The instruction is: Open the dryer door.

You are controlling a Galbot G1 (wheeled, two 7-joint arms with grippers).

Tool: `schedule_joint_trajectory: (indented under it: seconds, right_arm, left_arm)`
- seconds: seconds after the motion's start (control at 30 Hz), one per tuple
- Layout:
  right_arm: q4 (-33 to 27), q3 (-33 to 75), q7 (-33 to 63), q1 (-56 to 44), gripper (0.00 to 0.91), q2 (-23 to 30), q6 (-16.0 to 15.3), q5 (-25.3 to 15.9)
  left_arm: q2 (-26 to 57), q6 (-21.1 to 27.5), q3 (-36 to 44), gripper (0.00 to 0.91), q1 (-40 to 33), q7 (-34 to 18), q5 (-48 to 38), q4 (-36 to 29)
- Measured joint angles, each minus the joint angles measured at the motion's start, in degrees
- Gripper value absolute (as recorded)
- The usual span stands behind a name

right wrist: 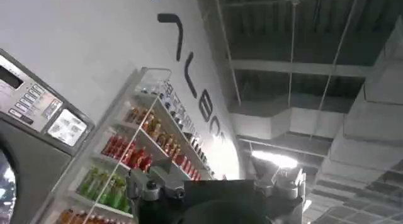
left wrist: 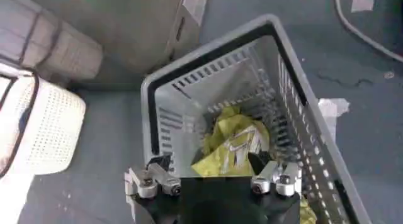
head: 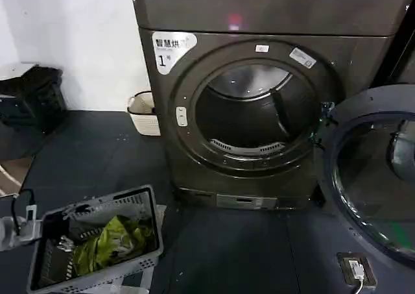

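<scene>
The dryer door (head: 367,177) stands swung wide to the right of the machine, its dark grey inner side and tinted glass facing me. The round drum opening (head: 249,112) is uncovered and dark inside. My left gripper (left wrist: 211,165) hangs open over the near end of a grey slatted basket (left wrist: 286,87), with yellow-green cloth (left wrist: 230,143) below its fingers. In the head view it sits at the lower left edge (head: 16,224). My right gripper (right wrist: 214,175) is open, holds nothing, and faces up toward the ceiling.
The grey basket (head: 139,200) with cloth sits on the dark floor left of the dryer. A white basket (head: 144,114) stands by the wall. A floor socket with a cable (head: 356,269) lies below the door. Shelves of bottles (right wrist: 126,153) line the wall.
</scene>
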Motion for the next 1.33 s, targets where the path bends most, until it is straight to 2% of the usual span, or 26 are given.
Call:
schedule_joint_trajectory:
  seconds: [0.17,0.3,0.7,1.33]
  right_arm:
    - [-0.1,0.2,0.0,-0.2,0.907,0.1,0.0,0.2]
    - [0.0,0.5,0.0,-0.3,0.907,0.1,0.2,0.3]
    - [-0.2,0.5,0.0,-0.3,0.907,0.5,0.8,0.2]
    - [0.0,0.5,-0.1,-0.4,0.907,0.7,1.1,0.2]
  left_arm:
    - [0.2,0.2,-0.1,0.907,-0.2,2.1,3.0,0.6]
    - [-0.2,0.2,-0.2,0.907,-0.4,0.9,2.8,1.1]
    - [0.2,0.2,-0.2,0.907,-0.3,1.5,3.6,1.1]
    - [2.0,0.2,-1.6,0.907,-0.2,5.3,6.2,0.2]
